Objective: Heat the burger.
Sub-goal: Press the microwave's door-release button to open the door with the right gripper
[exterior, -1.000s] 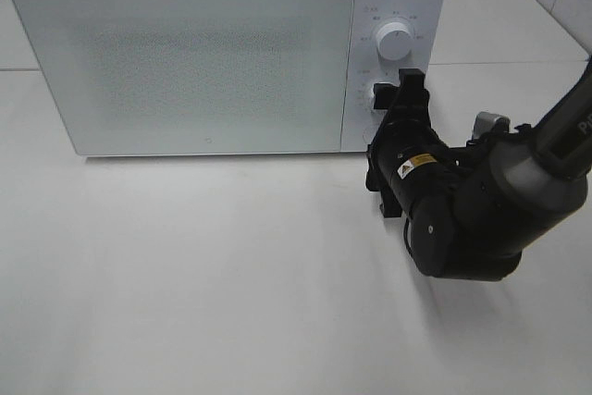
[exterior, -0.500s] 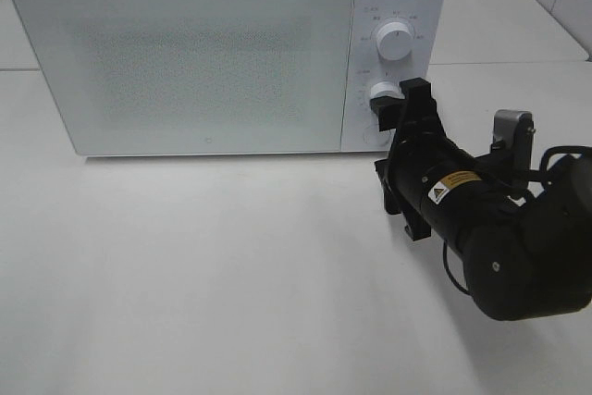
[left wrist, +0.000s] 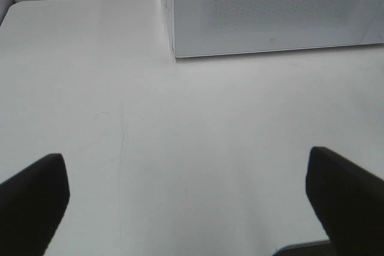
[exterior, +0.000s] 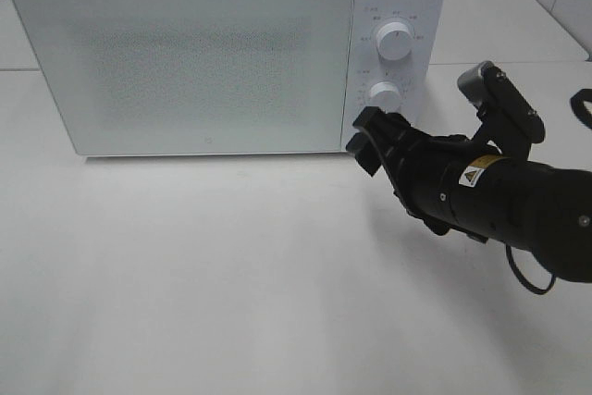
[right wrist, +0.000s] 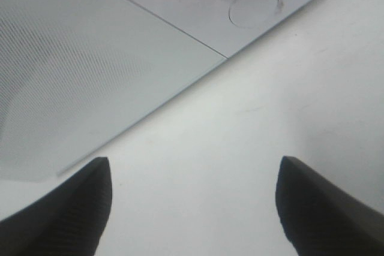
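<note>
No burger shows — perhaps it sits behind the boxy white microwave's [exterior: 185, 53] shut door — while the nearer black right gripper [exterior: 363, 141], jaws spread and empty, hangs just below the lower round white dial [exterior: 386, 95].

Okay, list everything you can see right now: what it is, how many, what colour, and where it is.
microwave: one, white, at the back of the table, door closed
upper knob: one, white, on the microwave's right panel
lower knob: one, white, directly below the upper knob
table: one, white, under everything
right arm: one, black, reaching in from the right
right gripper: one, black, open, close to the microwave's lower right front, below the lower knob
left gripper: one, black, open, above bare table facing the microwave's front left corner
</note>
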`<state>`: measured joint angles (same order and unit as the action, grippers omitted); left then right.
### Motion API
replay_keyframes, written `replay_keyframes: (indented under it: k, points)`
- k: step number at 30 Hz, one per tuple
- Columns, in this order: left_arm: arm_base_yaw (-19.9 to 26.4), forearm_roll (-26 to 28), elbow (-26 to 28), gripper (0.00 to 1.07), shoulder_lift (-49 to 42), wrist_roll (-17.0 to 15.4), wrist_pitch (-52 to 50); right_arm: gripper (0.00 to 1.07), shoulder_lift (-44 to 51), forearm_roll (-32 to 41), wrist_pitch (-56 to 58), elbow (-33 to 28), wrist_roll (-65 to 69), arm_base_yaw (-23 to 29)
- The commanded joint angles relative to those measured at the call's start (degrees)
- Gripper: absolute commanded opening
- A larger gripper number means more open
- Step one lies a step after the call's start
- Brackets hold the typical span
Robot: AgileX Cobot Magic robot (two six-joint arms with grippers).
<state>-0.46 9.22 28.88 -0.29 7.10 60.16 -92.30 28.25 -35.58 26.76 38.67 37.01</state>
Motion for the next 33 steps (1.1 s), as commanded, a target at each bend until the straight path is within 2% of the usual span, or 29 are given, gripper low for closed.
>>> replay_keyframes:
  k: [1, 3, 5, 9, 11, 14, 16, 19, 33]
  points:
    - [0.2, 0.3, -0.2, 1.0, -1.4, 0.0, -0.6, 0.73, 2.0, 0.3, 7.0, 1.0, -9.4, -1.6]
    - [0.2, 0.3, -0.2, 1.0, -1.4, 0.0, -0.6, 0.73, 2.6, 0.2, 9.8, 1.5, -12.8, -2.3]
    - [0.2, 0.3, -0.2, 1.0, -1.4, 0.0, -0.6, 0.73, 4.3, -0.2, 20.4, 4.4, -25.6, -4.7]
    - [0.2, 0.3, -0.2, 1.0, -1.4, 0.0, -0.6, 0.73, 5.2, -1.9, 28.4, 6.8, -33.4, -6.1]
    - [0.2, 0.3, -0.2, 1.0, -1.4, 0.0, -0.6, 0.73, 5.8, -5.3, 36.4, 8.9, -38.7, -7.0]
    - [0.2, 0.3, -0.2, 1.0, -1.4, 0.0, -0.6, 0.73, 6.1, -6.5, 38.3, 9.5, -39.7, -7.4]
    - [0.2, 0.3, -0.2, 1.0, -1.4, 0.0, -0.6, 0.73, 7.9, -13.4, 46.2, 10.8, -40.3, -7.5]
    - [0.2, 0.3, -0.2, 1.0, -1.4, 0.0, -0.6, 0.73, 10.3, -16.4, 50.5, 10.9, -40.0, -7.5]
    - [0.2, 0.3, -0.2, 1.0, -1.4, 0.0, -0.6, 0.73, 24.5, -18.7, 69.2, 10.9, -39.1, -7.5]
